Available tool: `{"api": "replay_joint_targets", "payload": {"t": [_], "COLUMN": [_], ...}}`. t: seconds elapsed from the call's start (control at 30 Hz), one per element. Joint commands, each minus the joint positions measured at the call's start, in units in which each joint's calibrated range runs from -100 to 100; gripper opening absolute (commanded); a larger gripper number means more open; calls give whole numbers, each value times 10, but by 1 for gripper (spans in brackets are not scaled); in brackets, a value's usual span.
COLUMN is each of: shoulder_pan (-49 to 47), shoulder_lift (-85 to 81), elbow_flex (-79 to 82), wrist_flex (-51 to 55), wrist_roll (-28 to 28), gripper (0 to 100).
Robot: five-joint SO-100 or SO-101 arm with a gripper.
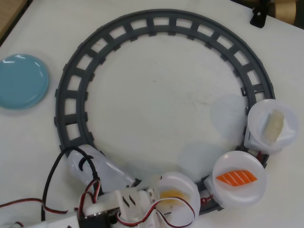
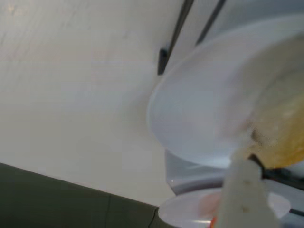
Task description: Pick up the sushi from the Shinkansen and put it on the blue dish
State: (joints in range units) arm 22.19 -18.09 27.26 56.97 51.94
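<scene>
The arm enters the overhead view from the bottom left, its white body low and reaching right, with red, black and white wires looped around the wrist. The gripper [image 1: 164, 198] sits at the near edge of the scene, its white fingers reaching over the sushi [image 1: 172, 195]. In the blurred wrist view one pale finger [image 2: 248, 190] rises from the bottom right against the sushi [image 2: 278, 128]; whether the jaws are closed on it is unclear.

In the overhead view the pincer [image 1: 159, 199] covers part of the sushi [image 1: 172, 194], and the bottom edge cuts off the arm. The wrist view is blurred: the sushi [image 2: 280, 128] runs off its right edge, finger [image 2: 247, 194] indistinct.
</scene>
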Motion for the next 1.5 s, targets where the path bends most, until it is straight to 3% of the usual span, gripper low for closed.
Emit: {"api": "replay_joint_targets", "payload": {"t": [0.0,0.73,1.0,1.47], "shoulder_pan": [0,-19,-39,-66], "shoulder_lift": [-3,-4,-12,-84], "elbow_flex": [-1,93,86,56], "wrist_flex": [-6,-5,-4,3], "wrist_roll": [2,-3,-28,-55], "gripper": [29,29,8,7]}}
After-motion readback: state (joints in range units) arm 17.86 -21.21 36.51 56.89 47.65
